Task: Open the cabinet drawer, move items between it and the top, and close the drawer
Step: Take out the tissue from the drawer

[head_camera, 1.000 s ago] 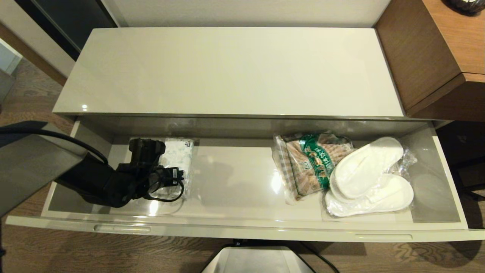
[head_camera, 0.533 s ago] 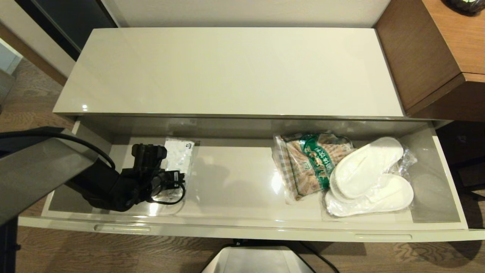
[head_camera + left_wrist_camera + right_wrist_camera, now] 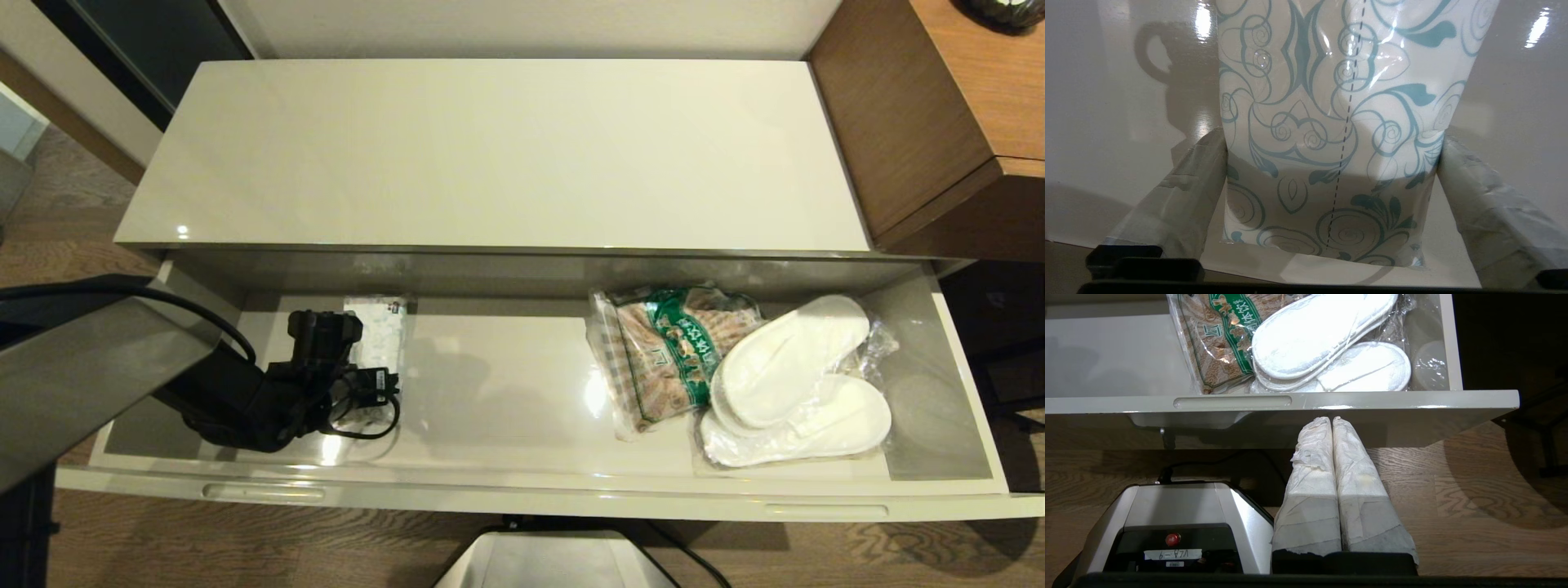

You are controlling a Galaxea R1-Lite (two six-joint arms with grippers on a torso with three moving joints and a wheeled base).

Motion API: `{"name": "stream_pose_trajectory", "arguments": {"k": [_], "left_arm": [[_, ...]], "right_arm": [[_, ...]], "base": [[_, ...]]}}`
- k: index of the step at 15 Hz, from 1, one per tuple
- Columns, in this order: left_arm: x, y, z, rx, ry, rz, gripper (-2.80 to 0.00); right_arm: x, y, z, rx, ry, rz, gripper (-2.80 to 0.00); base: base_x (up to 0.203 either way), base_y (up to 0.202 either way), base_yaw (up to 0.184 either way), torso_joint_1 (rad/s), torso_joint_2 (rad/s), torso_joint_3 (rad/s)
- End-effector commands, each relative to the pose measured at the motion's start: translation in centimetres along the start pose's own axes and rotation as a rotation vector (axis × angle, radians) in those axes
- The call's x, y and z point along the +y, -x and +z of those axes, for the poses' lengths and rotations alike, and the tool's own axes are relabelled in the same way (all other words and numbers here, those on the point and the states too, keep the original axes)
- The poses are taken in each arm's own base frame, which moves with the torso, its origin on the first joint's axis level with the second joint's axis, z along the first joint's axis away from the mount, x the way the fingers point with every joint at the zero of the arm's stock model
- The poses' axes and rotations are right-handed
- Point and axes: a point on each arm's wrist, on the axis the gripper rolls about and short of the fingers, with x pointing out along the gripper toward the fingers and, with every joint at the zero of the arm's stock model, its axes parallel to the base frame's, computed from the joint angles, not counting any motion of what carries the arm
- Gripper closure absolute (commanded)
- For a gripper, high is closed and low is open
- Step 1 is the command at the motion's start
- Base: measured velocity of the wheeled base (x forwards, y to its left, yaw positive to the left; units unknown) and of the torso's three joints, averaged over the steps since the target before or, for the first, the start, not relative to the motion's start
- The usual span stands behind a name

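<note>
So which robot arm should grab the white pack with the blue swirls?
The left. Its gripper is already inside the drawer, open fingers straddling the pack. The right gripper hangs shut below the drawer's front, far from it.

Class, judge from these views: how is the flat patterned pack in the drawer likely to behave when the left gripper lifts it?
The pack looks thin and film-wrapped, so probably light and floppy, sagging beyond the left gripper. Its glossy film and the shiny drawer floor suggest it may slip.
</note>
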Motion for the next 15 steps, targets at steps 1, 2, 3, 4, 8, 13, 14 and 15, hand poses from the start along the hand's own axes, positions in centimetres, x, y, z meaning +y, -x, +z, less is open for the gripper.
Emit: {"name": "stream_pose_trajectory", "arguments": {"k": [1,2,3,4,8,13,14,15], "left_arm": [[-0.1,0.0,0.4,-0.017,0.004,-0.003,0.00],[-0.1,0.0,0.8,-0.028,0.004,-0.004,0.00],[-0.1,0.3,1.4,-0.048,0.009,-0.006,0.00],[-0.2,0.6,2.0,-0.070,0.014,-0.008,0.00],[0.1,3.1,4.3,-0.132,0.019,-0.017,0.00],[1.2,9.8,7.3,-0.189,0.030,-0.030,0.00],[1.5,10.7,7.2,-0.173,0.027,-0.029,0.00],[1.7,12.1,7.3,-0.176,0.028,-0.032,0.00]], "right_arm": [[0.0,0.1,-0.1,-0.012,0.000,0.000,0.00],[0.0,0.1,-0.1,-0.012,0.000,0.001,0.00],[0.0,0.1,-0.1,-0.012,0.000,0.001,0.00],[0.0,0.1,-0.1,-0.012,0.000,0.000,0.00],[0.0,0.1,-0.1,-0.012,0.000,0.000,0.00],[0.0,0.1,-0.1,-0.012,0.000,0.000,0.00],[0.0,0.1,-0.1,-0.012,0.000,0.000,0.00],[0.0,0.1,-0.1,-0.012,0.000,0.000,0.00]], "base": [[0.000,0.000,0.000,0.000,0.00,0.000],[0.000,0.000,0.000,0.000,0.00,0.000],[0.000,0.000,0.000,0.000,0.00,0.000],[0.000,0.000,0.000,0.000,0.00,0.000],[0.000,0.000,0.000,0.000,0.00,0.000],[0.000,0.000,0.000,0.000,0.00,0.000],[0.000,0.000,0.000,0.000,0.00,0.000],[0.000,0.000,0.000,0.000,0.00,0.000]]}}
